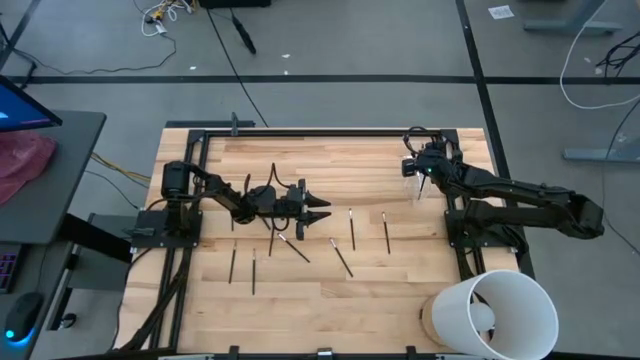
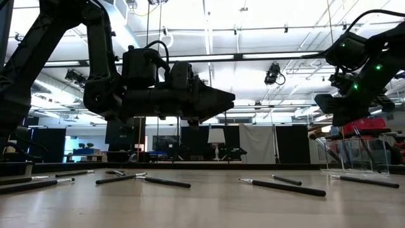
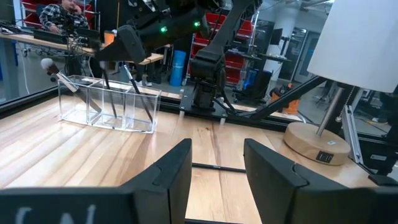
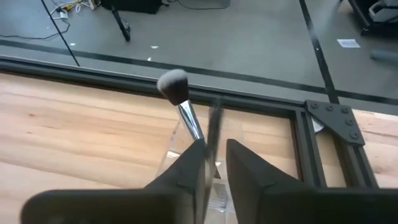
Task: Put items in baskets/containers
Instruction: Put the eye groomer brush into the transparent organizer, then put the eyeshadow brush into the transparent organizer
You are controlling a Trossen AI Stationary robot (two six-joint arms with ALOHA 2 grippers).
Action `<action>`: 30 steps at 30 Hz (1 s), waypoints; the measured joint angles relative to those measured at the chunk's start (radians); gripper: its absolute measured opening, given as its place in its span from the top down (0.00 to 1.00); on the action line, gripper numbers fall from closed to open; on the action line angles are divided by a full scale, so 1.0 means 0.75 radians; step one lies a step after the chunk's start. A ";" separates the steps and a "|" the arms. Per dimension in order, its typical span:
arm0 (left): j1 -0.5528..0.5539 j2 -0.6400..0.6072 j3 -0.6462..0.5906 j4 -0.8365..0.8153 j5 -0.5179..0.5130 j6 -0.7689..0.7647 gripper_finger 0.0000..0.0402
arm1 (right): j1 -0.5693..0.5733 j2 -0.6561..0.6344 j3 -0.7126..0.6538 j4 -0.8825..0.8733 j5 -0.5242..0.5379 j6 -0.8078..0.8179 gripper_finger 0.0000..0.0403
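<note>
Right tool (image 4: 211, 163) hovering over clear container (image 3: 107, 102) at table's (image 1: 420, 255) far right corner, releasing thin brush (image 4: 214, 127). Fluffy-headed brush (image 4: 180, 99) leaning inside container. Left tool (image 3: 216, 163) hanging spread above brushes (image 1: 340, 255) lying mid-table.

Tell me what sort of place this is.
Probably a robotics lab or workshop: a wooden table framed in black rails, loose cables on a grey floor, and red shelving behind.
</note>
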 joint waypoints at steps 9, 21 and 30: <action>-0.003 0.001 0.000 0.000 0.001 -0.007 0.63 | 0.000 -0.017 0.000 -0.002 0.000 -0.024 0.66; -0.003 0.002 0.000 0.000 0.001 -0.024 0.63 | 0.042 -0.156 0.077 0.021 -0.022 -0.176 0.57; -0.002 0.002 0.000 0.002 0.001 -0.035 0.63 | 0.202 -0.119 0.093 0.408 -0.452 -0.425 0.61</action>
